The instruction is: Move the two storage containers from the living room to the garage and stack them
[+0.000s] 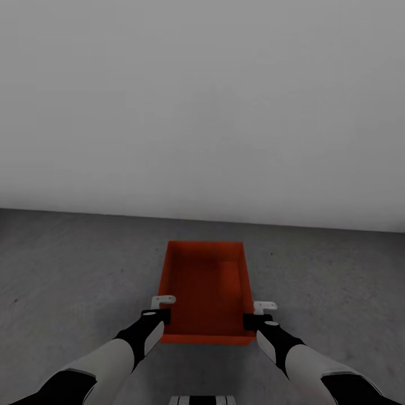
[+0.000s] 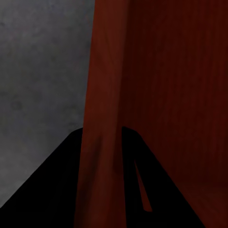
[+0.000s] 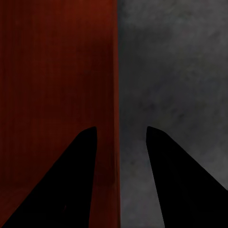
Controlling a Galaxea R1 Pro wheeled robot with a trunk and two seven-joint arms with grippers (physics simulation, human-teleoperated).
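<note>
Orange-red rectangular open-top bin (image 1: 206, 289) on dark grey concrete floor (image 1: 79, 270), left gripper (image 1: 159, 310) clenched on its left wall, right gripper (image 1: 256, 316) straddled its right wall, fingers parted.

Both arms reach forward, low, symmetric. Left gripper (image 1: 159, 316) fingers (image 2: 57, 190) pinched on container wall (image 2: 102, 95); right gripper (image 1: 253, 322) fingers (image 3: 71, 180) straddle opposite wall with gap.

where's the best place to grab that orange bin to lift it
By its two long side walls, near the end closest to the robot, one gripper per wall from above. The bin is open-topped with thin upright walls, so jaws can straddle a rim, one finger inside and one outside.
</note>
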